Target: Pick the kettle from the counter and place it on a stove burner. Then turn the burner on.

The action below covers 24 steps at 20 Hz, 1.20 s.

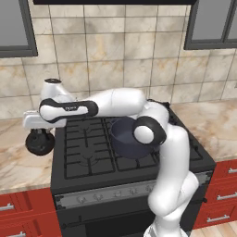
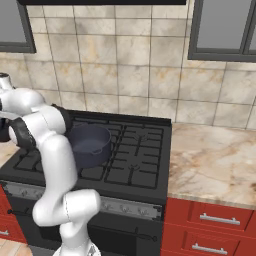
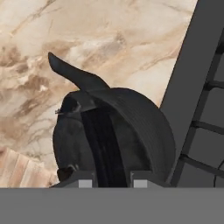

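1. One kettle (image 1: pixel 40 142) is held above the worktop (image 1: pixel 18 166), just left of the stove (image 1: pixel 92 152) and close to its edge.
2. One hand (image 3: pixel 109 183) is directly above the kettle, its two fingers closed tight on the arched handle (image 3: pixel 103 144), as the hand view shows.
3. In that view the kettle's spout (image 3: pixel 72 74) points away over the marbled stone, with the stove's grate bars at the right.
4. One dark grey pot (image 2: pixel 90 145) stands on the stove, toward its middle front.
5. The left-front burner (image 1: pixel 88 159) is bare under its grate.
6. Two windows (image 1: pixel 16 25) flank the tiled wall.
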{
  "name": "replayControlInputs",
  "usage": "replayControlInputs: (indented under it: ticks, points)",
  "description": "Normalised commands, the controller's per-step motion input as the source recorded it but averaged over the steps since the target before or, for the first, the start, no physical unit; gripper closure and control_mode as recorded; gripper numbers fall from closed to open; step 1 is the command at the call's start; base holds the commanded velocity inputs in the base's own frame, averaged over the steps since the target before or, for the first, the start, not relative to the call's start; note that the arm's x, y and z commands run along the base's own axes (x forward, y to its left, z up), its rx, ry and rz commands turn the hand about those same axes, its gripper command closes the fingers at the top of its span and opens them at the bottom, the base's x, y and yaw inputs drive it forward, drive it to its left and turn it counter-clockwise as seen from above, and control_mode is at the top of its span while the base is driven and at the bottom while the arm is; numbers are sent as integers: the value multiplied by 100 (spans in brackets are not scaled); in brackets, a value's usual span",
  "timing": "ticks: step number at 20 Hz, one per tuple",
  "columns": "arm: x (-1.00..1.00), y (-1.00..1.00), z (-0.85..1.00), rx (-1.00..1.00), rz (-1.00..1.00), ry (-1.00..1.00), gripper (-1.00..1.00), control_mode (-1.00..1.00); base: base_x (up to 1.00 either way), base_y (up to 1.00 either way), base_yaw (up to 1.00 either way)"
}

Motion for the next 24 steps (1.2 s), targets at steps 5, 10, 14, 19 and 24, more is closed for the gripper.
replayControlInputs:
  ticks: [5,10,14,19,24]
  points:
    - [-28,-47,55,12,0,-4,100,-100,0,0,0]
    - [-5,-63,19,12,0,13,100,-100,0,0,0]
    - [3,-61,3,9,-3,35,100,-100,0,0,0]
    - [0,-49,0,8,-4,44,100,-100,0,0,0]
    - [0,-37,0,15,-5,34,100,-100,0,0,0]
